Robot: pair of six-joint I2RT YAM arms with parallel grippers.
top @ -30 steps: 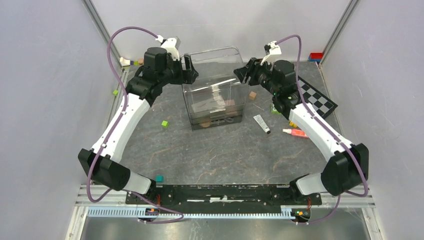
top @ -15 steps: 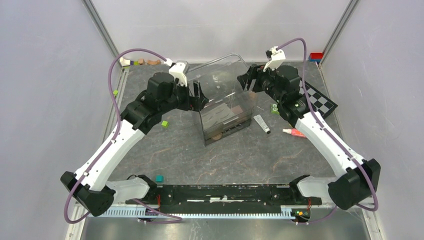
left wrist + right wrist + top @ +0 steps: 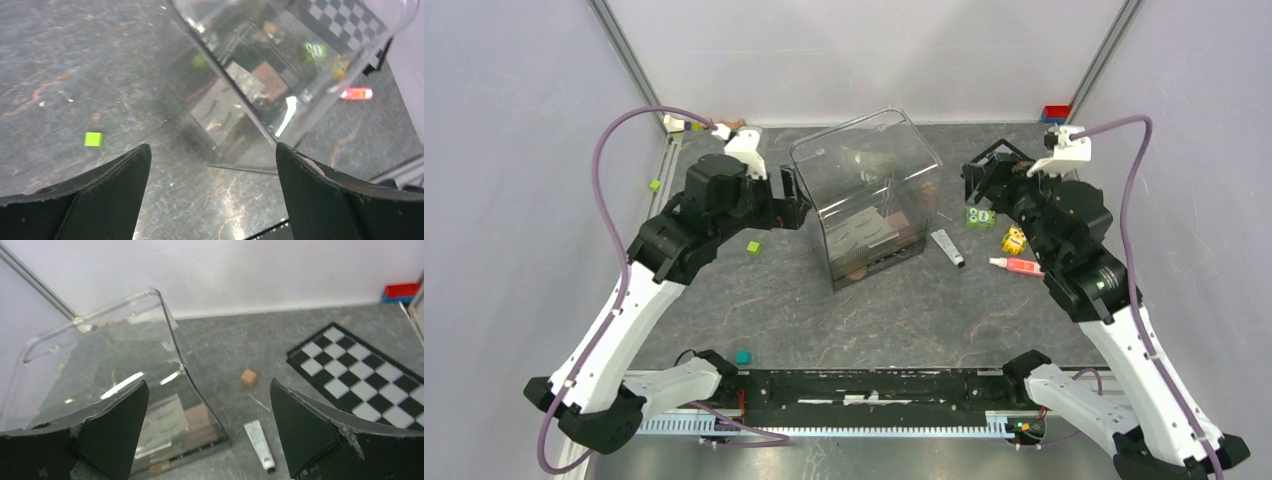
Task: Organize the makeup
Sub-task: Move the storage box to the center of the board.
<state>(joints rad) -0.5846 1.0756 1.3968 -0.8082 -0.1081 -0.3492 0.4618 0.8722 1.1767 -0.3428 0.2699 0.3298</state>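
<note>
The box (image 3: 869,195) is clear plastic, smooth and glossy, with bright reflections. The surface (image 3: 904,310) looks like dark grey stone, matt, with pale veins. The tube (image 3: 947,247) has a silver shine.

Bench (image 3: 844,310) is dark, stone-look. Lime cube (image 3: 754,247) left of centre, teal cube (image 3: 743,357) lower left of centre. Red block (image 3: 1055,113) in top right corner. Green die (image 3: 980,216) right of centre. Right wrist view: checkerboard (image 3: 357,372) lies flat at right, tan cube (image 3: 249,377) near its left edge, not touching.

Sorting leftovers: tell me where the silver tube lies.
Top view, right of centre: the silver tube lies on the table just right of the clear bin, left of the pink tube.
</note>
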